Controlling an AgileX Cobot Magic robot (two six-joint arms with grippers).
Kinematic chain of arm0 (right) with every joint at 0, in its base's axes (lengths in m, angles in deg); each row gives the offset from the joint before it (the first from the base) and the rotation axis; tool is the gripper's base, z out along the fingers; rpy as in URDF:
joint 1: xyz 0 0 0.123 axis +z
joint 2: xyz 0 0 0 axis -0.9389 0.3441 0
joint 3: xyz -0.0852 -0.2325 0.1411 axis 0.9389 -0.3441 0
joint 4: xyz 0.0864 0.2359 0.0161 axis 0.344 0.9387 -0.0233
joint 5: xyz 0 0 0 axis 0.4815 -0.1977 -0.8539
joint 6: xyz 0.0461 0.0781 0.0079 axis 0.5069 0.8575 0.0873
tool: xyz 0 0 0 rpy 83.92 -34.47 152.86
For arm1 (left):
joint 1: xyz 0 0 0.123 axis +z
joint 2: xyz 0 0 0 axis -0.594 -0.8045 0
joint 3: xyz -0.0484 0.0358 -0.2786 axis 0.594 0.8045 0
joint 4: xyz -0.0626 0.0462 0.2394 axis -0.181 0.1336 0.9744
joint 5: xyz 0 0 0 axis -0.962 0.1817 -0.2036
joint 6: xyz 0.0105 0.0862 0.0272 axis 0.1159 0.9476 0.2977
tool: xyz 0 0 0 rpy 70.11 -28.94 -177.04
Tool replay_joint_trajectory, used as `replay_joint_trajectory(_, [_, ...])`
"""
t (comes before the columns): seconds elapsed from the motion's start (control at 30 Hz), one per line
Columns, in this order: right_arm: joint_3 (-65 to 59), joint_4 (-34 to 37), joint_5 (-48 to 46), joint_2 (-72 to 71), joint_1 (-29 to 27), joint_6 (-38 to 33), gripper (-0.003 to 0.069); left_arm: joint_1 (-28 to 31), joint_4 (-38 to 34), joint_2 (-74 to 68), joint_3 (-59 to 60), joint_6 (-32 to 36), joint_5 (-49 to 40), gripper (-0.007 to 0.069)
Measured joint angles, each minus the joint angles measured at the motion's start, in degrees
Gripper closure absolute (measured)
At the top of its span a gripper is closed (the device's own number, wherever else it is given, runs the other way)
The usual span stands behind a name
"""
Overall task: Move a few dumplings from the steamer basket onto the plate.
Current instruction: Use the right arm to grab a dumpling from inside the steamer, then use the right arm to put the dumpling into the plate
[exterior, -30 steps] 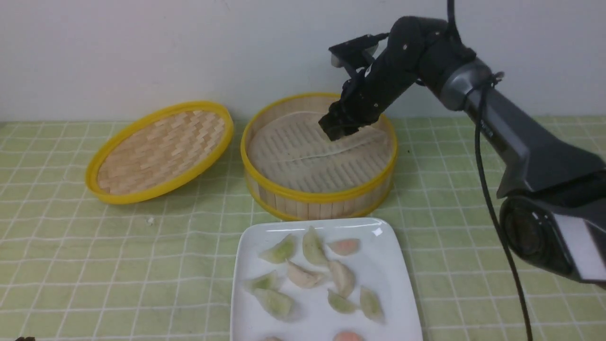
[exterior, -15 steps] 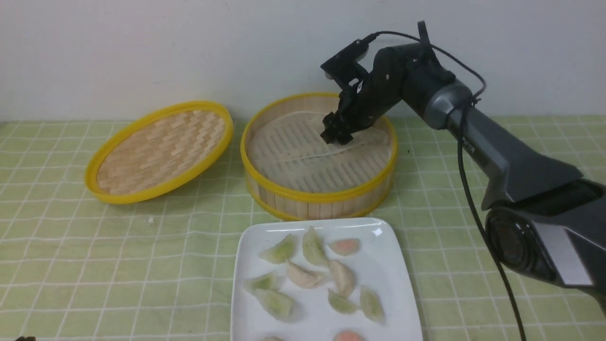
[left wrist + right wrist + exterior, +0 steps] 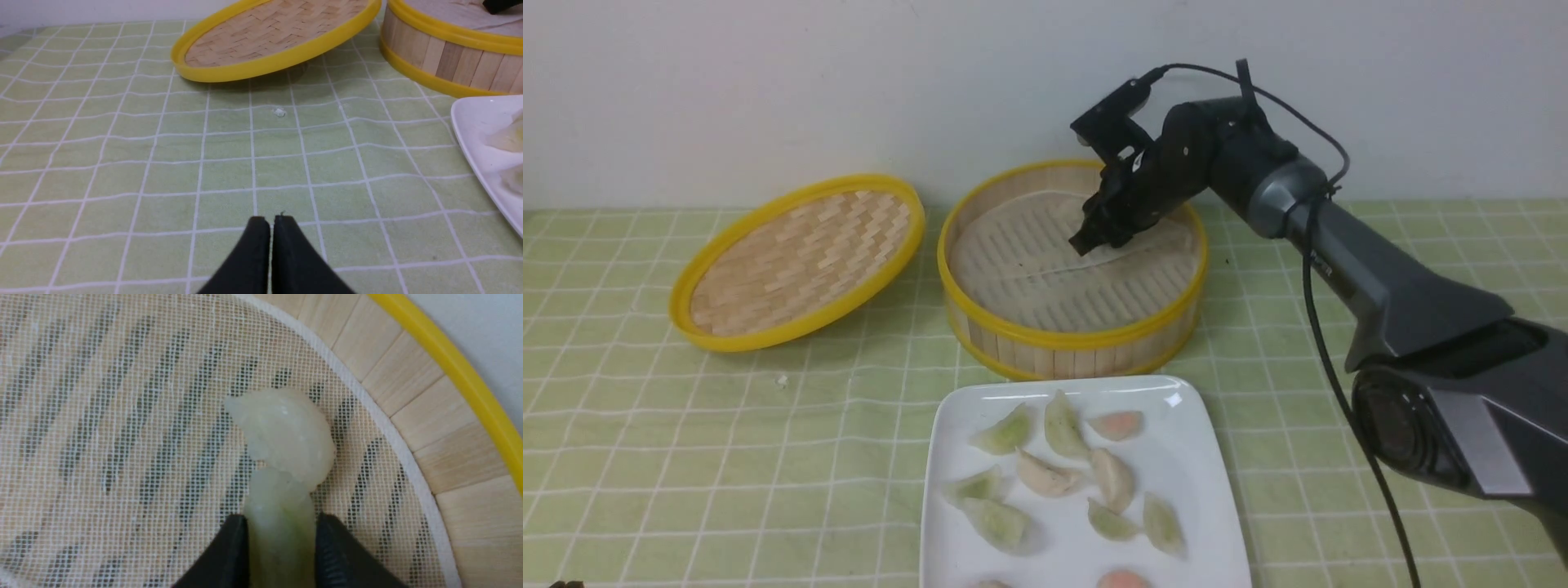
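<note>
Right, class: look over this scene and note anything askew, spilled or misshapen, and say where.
The woven lid sits tilted, one side raised off the cloth. A white crumb lies on the cloth near it. Inside the steamer basket, the right hand pinches a pale dumpling, whose far end touches a second one.

No text, label, brand, number or sign can be read in any view. In the front view, a few small pale marks sit on the grey link of the right arm (image 3: 1372,278), at about 3 o'clock from the steamer basket (image 3: 1062,339). They are too small to make out.
</note>
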Motion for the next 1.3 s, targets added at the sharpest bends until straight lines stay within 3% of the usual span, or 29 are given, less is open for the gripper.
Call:
replay_joint_trajectory(0.27, [10.22, 0.98, -15.23, -1.69, 0.00, 3.72, 0.0505, 0.00, 0.00, 0.00, 0.00, 0.00, -0.06, 0.0631])
replay_joint_trajectory(0.43, [12.81, 1.89, -15.68, -4.87, 0.00, 10.54, 0.0506, 0.00, 0.00, 0.00, 0.00, 0.00, -0.06, 0.0631])
replay_joint_trajectory(0.57, [7.92, 2.96, -15.90, -8.57, 0.00, 14.34, 0.0506, 0.00, 0.00, 0.00, 0.00, 0.00, -0.06, 0.0631])
replay_joint_trajectory(1.0, [-52.65, 10.22, -15.65, -49.19, 3.37, 10.56, 0.0510, 0.00, 0.00, 0.00, 0.00, 0.00, -0.06, 0.0631])
replay_joint_trajectory(1.3, [-73.57, 13.41, -9.42, -53.11, 7.39, 9.97, 0.0510, 0.00, 0.00, 0.00, 0.00, 0.00, -0.06, 0.0631])
